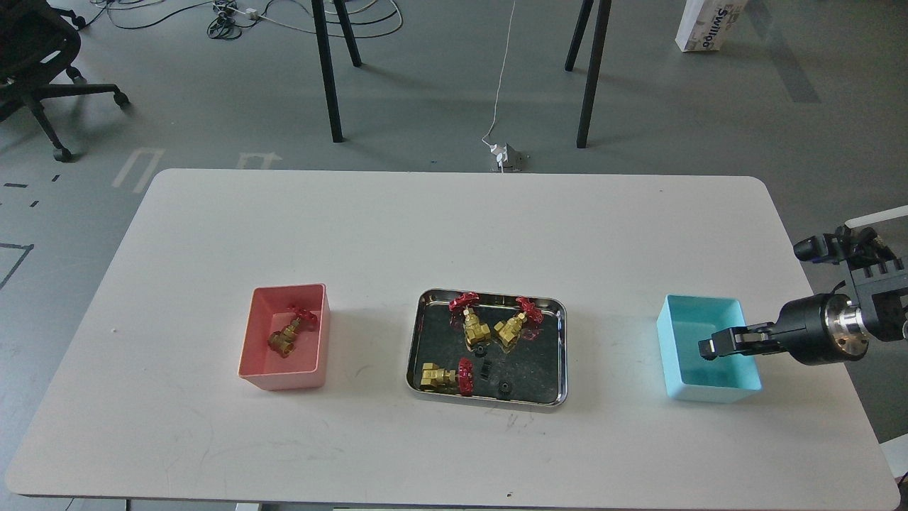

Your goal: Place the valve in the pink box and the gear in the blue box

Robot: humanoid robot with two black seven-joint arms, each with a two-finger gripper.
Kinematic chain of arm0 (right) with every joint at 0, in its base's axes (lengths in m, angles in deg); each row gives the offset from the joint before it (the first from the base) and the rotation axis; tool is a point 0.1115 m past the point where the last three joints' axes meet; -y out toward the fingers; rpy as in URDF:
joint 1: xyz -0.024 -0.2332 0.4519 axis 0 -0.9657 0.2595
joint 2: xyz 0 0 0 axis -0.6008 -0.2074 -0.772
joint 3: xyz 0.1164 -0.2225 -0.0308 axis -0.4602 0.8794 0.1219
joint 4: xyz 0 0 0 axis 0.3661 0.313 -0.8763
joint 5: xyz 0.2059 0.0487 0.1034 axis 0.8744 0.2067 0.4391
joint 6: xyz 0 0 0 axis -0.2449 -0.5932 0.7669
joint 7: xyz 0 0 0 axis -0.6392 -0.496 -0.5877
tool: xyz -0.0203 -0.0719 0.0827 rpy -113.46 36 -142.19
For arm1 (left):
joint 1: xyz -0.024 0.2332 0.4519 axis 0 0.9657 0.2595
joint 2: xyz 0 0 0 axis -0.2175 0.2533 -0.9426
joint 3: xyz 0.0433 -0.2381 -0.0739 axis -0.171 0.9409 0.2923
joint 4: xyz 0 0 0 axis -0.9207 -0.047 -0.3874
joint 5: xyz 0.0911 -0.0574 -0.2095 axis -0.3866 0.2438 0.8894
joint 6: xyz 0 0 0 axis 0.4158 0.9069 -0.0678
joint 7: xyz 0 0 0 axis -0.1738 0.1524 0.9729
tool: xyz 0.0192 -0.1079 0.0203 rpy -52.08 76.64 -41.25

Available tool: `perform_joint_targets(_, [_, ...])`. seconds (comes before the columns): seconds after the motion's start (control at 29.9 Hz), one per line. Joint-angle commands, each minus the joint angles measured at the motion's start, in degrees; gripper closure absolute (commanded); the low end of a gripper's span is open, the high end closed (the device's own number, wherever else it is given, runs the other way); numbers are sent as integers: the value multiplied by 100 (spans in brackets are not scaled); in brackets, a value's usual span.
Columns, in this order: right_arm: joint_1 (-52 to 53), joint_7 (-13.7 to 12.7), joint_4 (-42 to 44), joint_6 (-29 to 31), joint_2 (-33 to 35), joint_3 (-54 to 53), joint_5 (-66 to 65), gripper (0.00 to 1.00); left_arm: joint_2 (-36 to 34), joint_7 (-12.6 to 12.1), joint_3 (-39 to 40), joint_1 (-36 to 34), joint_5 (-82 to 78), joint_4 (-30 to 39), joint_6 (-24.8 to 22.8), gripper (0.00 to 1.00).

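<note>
The pink box (284, 378) stands left of centre and holds one brass valve with a red handwheel (287, 335). Three more valves (468, 321) (516, 325) (443, 375) lie in the steel tray (539, 369), along with three small black gears (481, 350) (486, 369) (504, 387). The blue box (713, 392) stands at the right. My right gripper (709, 348) comes in from the right edge and hangs over the inside of the blue box. Its fingers look dark and close together; I cannot tell whether they hold anything. My left gripper is out of view.
The tray sits mid-table between the two boxes. Table legs, cables and an office chair (35, 42) are on the floor beyond the far edge. The table's right edge is just past the blue box.
</note>
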Motion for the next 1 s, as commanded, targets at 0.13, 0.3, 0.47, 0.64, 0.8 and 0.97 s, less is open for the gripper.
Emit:
perform_joint_targets(0.13, [20, -18, -64, 40, 218, -711, 460, 19, 51, -17, -9, 1, -1, 5, 9, 4])
perform_joint_targets(0.3, [143, -192, -30, -12, 413, -2615, 2275, 18, 174, -272, -18, -16, -1, 14, 0, 4])
perform_joint_targets(0.47, [143, -984, 541, -924, -52, -3857, 4370, 16, 639, -658, -27, -104, -1, -21, 9, 4])
perform_joint_targets(0.64, [222, -1203, 1288, -1812, -571, -4570, 5145, 17, 1105, -1062, -97, -183, -44, -100, -61, 4])
perform_joint_targets(0.8, [292, -1599, 2499, -3560, -1598, -5132, 5848, 16, 1342, -1257, -755, -613, -45, -126, -211, 4])
perform_joint_targets(0.97, [371, -2101, 3337, -4319, -2548, -5212, 5797, 2, 1510, -1257, -923, -693, -44, -197, -202, 4])
